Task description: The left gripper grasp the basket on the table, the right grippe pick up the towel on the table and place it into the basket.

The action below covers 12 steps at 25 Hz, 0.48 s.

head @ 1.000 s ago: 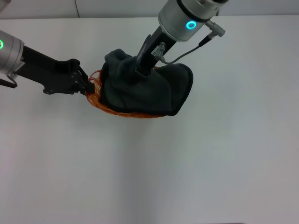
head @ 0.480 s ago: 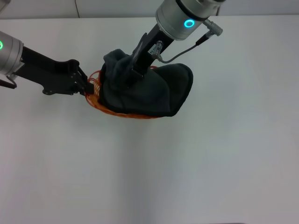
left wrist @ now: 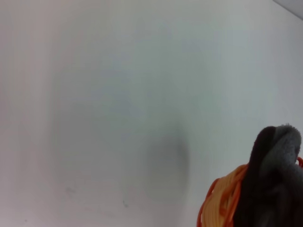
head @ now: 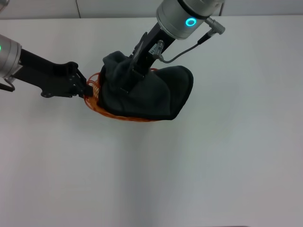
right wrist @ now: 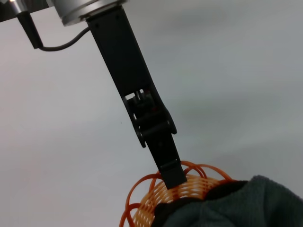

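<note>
The orange wire basket [head: 94, 101] is held above the white table [head: 189, 165], mostly covered by the dark grey towel [head: 151, 97]. My left gripper [head: 89, 88] comes in from the left and is shut on the basket's left rim. In the right wrist view the left gripper [right wrist: 172, 176] clamps the looped rim of the basket [right wrist: 151, 196], with the towel [right wrist: 236, 208] beside it. My right gripper [head: 125, 86] reaches down from the back, its tips sunk in a bunched fold of towel over the basket. The left wrist view shows the basket [left wrist: 218, 205] and towel [left wrist: 272, 184] at one corner.
The right arm's grey cable [head: 182, 51] loops above the towel. A back wall edge [head: 78, 9] borders the table's far side. Bare white table [left wrist: 118, 104] surrounds the basket.
Basket, towel and both grippers have shifted slightly to the left together. The right arm has leaned further left over the towel.
</note>
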{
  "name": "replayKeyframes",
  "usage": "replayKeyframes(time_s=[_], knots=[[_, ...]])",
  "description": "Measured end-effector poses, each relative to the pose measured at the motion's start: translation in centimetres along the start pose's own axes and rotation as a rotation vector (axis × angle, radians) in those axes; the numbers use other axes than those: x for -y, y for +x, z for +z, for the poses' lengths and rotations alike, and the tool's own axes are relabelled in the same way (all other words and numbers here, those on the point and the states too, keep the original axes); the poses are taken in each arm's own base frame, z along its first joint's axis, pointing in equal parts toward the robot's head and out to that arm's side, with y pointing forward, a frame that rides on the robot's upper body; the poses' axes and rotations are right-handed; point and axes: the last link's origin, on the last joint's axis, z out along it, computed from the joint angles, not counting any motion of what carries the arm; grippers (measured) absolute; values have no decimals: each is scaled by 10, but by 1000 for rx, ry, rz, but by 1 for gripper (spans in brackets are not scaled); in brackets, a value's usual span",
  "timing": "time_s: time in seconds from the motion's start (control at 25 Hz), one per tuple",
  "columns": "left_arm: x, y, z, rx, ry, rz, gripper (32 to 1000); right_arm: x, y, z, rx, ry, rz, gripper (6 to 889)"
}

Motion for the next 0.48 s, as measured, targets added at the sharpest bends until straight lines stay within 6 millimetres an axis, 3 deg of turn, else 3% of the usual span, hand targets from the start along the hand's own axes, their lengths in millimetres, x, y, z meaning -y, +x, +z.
replayKeyframes(time_s=[0.48], knots=[[1, 0, 0, -3, 0, -2, 71, -1, -1, -2, -1, 0, -10, 879]])
